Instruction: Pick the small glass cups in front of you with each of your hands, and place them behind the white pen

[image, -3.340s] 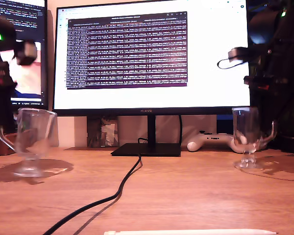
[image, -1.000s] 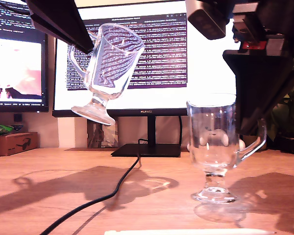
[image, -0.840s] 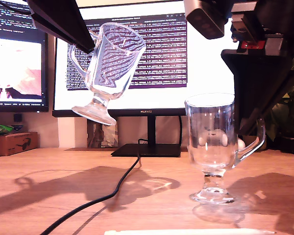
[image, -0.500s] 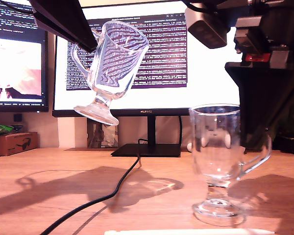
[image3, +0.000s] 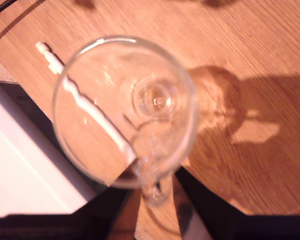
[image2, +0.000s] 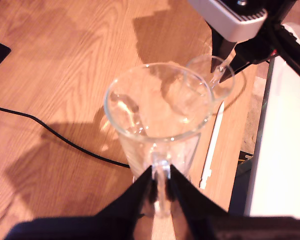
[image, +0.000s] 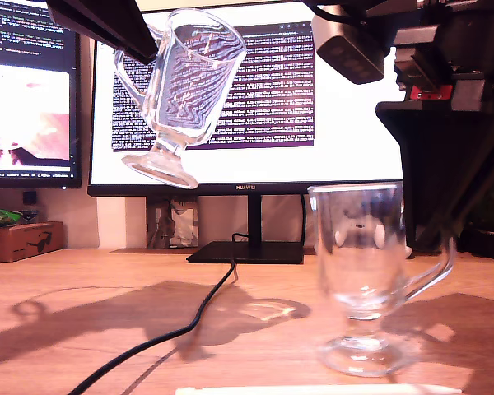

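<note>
Two clear glass mugs, each held by its looped handle.

My first gripper [image2: 160, 185] clamps the handle of the first glass mug [image: 185, 90], tilted in mid-air before the monitor [image: 354, 107]. My second gripper [image3: 155, 187] pinches the second glass mug [image: 362, 271], whose round foot sits low at the wood-grain desk [image: 58, 329], near the slim white pen [image: 321, 389]. A black cable [image: 173, 333] snakes between.

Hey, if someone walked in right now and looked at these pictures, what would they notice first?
Probably the tilted glass cup hanging in the air at the exterior view's upper left, held by its handle in my first gripper. Next, the second glass cup standing upright low over the wooden desk at the exterior view's right, just behind the white pen, with my second gripper on its handle.
</note>
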`<act>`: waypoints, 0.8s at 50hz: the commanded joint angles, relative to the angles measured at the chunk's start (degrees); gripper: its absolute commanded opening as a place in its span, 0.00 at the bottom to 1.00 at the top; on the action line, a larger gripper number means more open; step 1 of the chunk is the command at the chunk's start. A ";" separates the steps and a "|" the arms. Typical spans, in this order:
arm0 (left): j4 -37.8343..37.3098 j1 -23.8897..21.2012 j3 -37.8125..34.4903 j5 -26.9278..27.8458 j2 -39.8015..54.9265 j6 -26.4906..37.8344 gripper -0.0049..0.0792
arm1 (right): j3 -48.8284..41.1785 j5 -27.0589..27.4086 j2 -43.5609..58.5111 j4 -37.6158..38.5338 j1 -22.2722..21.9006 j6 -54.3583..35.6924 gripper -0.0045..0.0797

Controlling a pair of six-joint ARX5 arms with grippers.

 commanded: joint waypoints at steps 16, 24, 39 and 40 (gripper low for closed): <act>1.81 -0.28 0.74 4.83 -0.81 -0.26 0.03 | -0.94 -2.78 -5.03 -0.22 0.24 1.33 0.36; 2.27 -0.96 -0.59 5.75 -1.68 -0.31 0.03 | -0.94 -3.04 -13.46 -0.92 0.09 4.02 0.39; 13.09 -0.96 -11.85 3.41 -11.26 -4.20 0.03 | -0.94 -2.80 -26.62 -2.47 -2.21 7.34 0.39; 13.66 -0.96 -12.46 3.37 -11.91 -4.37 0.03 | -0.94 -2.82 -27.15 -2.49 -2.40 7.39 0.39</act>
